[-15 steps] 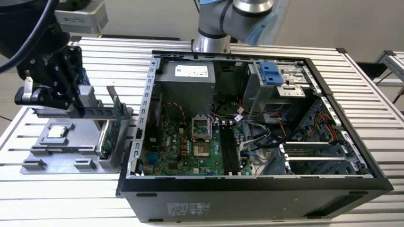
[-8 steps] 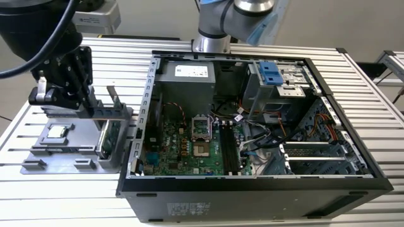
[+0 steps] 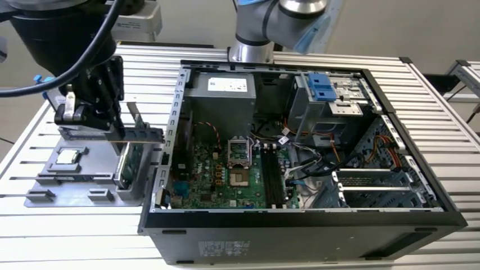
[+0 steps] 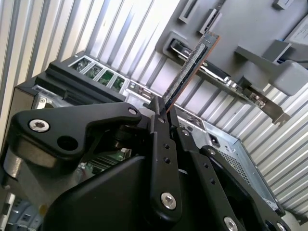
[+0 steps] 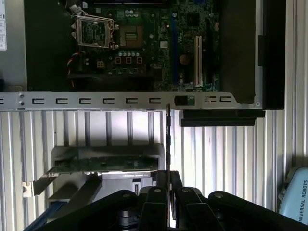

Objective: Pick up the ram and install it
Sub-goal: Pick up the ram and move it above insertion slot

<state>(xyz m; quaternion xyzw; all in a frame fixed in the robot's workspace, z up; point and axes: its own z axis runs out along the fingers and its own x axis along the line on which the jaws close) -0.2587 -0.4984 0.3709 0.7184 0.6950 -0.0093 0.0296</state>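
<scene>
Second wrist view lets you see the gripper [image 4: 161, 114] pinched tight on the ram [image 4: 190, 72], holding the thin stick up over the table [image 4: 96, 24], just outside the computer case's [image 4: 53, 79] edge.

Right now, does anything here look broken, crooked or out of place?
Nothing stands out. The tool grips the thin memory stick squarely by one end, beside the open computer case. The green card sits in its grey holder, and nothing looks spilled or damaged.
</scene>
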